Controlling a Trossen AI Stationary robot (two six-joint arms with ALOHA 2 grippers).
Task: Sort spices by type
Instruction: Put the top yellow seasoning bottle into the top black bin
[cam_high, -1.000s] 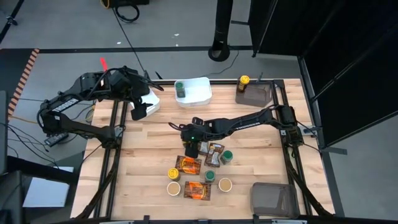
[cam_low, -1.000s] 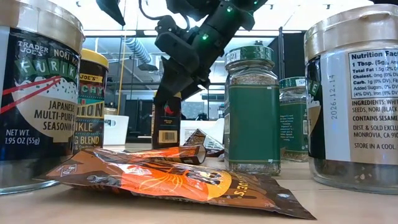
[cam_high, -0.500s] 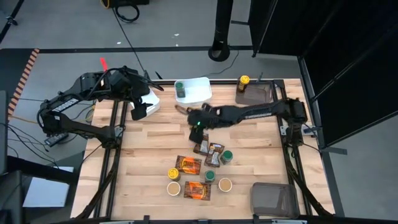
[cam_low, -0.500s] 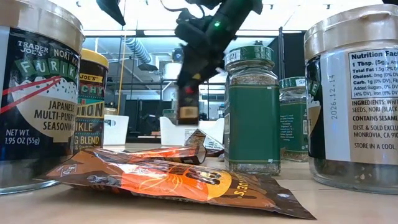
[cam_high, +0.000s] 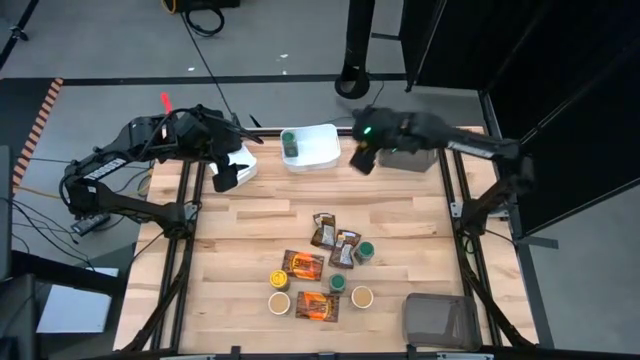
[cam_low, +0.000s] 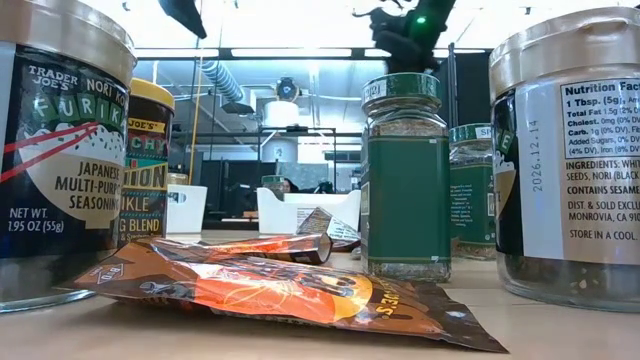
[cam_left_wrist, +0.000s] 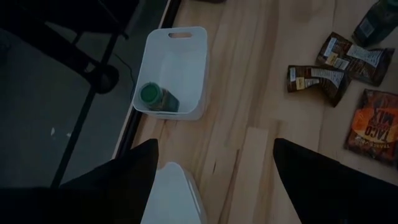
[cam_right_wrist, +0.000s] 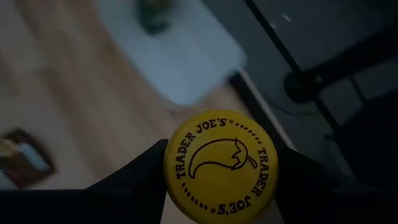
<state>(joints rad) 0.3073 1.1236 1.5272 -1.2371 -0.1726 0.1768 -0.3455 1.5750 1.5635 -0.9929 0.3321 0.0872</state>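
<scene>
My right gripper is shut on a jar with a yellow lid, in the air beside the far grey-brown bin, which holds another yellow-lidded jar. My left gripper is open and waits over a white tub at the far left. The rest of the spices lie mid-table: orange-and-brown packets, green-lidded jars, a yellow-lidded jar and tan-lidded jars. A green-lidded jar stands in the second white tub. My right gripper pinches the yellow-lidded jar between its two fingers, one on each side just below the lid. The lid hides the exact place of contact. The jar is lifted clear of the table, its lid facing the wrist camera.
A second grey-brown bin sits at the near right corner. Bare wood shows between the spice cluster and the far tubs. In the low view, big jars and a packet fill the foreground.
My right gripper has lifted the yellow-lidded jar from the far side of the spice cluster, then carried it up and toward the table's far right, to beside the far grey-brown bin. The jar has stayed in its hold.
</scene>
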